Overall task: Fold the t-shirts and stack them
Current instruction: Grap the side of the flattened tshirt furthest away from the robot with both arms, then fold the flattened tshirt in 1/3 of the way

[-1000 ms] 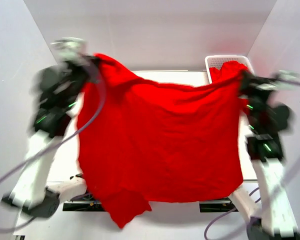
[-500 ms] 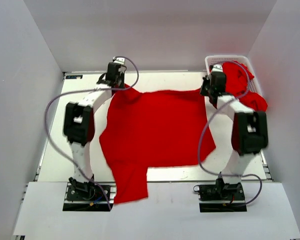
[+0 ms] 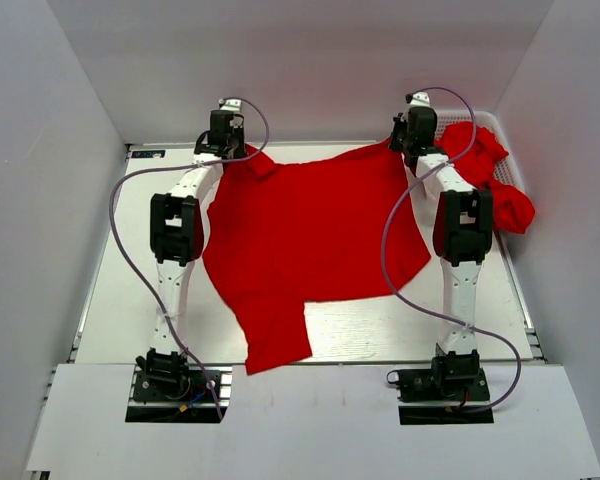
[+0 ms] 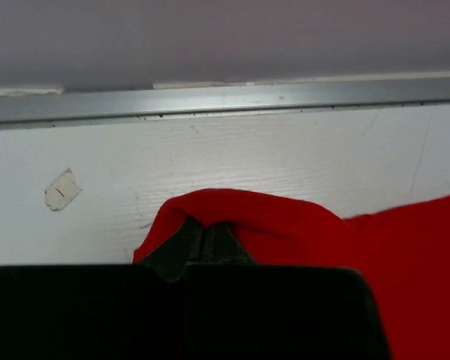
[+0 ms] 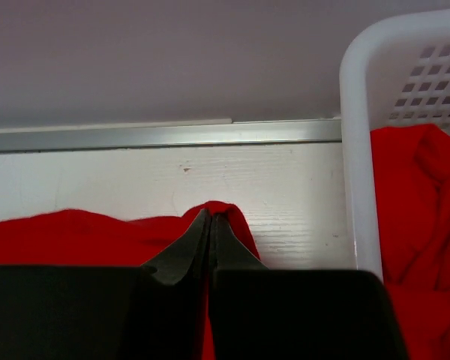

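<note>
T-shirt lies spread on table, sleeve trailing to the near edge, body stretching nearward from two far corners, one clamped in each fully closed gripper, left gripper and right gripper, by the far rail.

I could read no text, brand, number or sign anywhere. The nearest thing to a mark was a small pale scrap stuck on the white table, at about ten o'clock from my left pincer in the left wrist view. It bore one short red stroke, which made no letter or figure that I could tell.
</note>
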`<state>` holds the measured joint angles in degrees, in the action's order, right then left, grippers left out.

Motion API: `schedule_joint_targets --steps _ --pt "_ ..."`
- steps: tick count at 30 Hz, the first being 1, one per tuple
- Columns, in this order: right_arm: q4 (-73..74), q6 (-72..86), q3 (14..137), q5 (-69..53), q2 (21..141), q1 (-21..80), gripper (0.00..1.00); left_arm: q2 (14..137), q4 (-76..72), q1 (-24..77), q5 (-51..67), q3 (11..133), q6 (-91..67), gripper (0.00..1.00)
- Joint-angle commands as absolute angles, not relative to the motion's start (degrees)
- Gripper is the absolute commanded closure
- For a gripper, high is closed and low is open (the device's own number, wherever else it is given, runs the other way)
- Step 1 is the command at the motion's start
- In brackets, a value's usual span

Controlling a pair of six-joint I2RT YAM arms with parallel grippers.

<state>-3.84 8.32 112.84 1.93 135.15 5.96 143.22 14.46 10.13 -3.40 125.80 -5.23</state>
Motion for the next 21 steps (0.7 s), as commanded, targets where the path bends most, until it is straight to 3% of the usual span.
schedule_joint_targets --steps 1,7,15,21 --pt "-3.34 7.3 117.25 2.46 135.0 5.45 1.0 140.19 13.54 9.58 0.08 127.8 -5.71 1.0" --pt "-3.34 5.8 114.97 2.37 131.4 5.01 1.0 135.89 14.94 9.05 0.62 125.42 -5.19 1.0" --pt "0.0 3.96 109.43 1.49 125.25 4.92 1.0 122.29 18.71 9.05 3.34 109.61 -8.25 1.0" --pt "5.7 1.67 106.09 2.28 120.33 5.01 1.0 113.92 29.51 9.05 4.04 101.62 -11.24 1.0"
